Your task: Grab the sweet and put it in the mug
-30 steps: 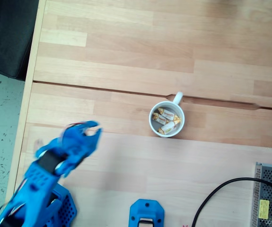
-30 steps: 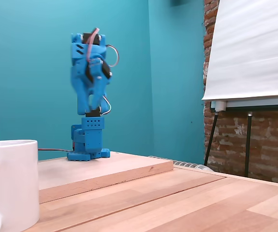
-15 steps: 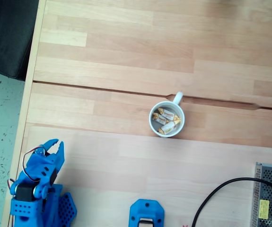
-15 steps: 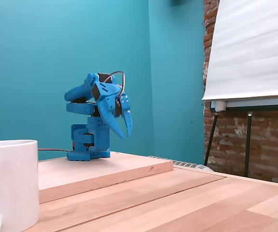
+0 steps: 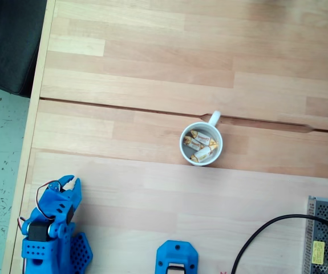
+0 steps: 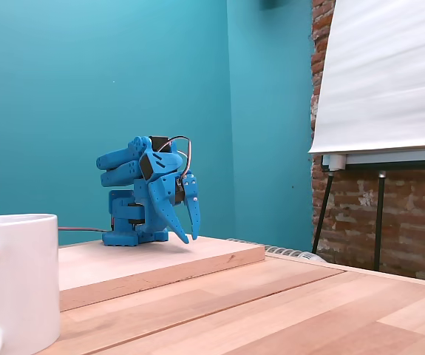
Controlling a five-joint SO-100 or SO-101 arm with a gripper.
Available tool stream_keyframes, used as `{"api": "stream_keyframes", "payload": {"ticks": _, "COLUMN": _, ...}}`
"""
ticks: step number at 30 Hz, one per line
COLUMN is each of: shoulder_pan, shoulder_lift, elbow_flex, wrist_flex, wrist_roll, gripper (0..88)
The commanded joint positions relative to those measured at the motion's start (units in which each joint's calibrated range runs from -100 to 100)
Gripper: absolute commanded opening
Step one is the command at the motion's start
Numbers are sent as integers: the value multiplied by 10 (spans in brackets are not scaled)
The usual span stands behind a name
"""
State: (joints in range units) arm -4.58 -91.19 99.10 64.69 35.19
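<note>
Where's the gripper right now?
The gripper sits folded at the lower left of the top-down fixed view, well apart from the mug; in the side fixed view it points down over the raised board.

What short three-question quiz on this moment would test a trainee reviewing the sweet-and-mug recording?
1. True or false: the pincer is holding a sweet.
2. How many sweets lie inside the mug in the fixed view from above?
3. Multiple choice: in the side-on fixed view, the pincer points (A) straight up, (B) down toward the wooden board, (C) into the mug.

Key
1. False: nothing shows between its fingers, and it sits far from the mug near the table's edge.
2. Three, as far as the view shows.
3. B.
</note>
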Motion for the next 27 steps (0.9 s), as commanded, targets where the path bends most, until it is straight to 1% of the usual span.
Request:
{"api": "stream_keyframes", "payload": {"ticks": 1, "shoulder_pan": 0, "shoulder_lift": -6, "elbow_flex": 9, "wrist_flex": 4, "wrist_roll": -2, "gripper": 37}}
{"api": "stream_keyframes", "payload": {"ticks": 27, "shoulder_pan": -6, "shoulder_lift": -8, "elbow_flex": 9, "wrist_flex": 4, "wrist_roll": -2, "gripper": 40}}
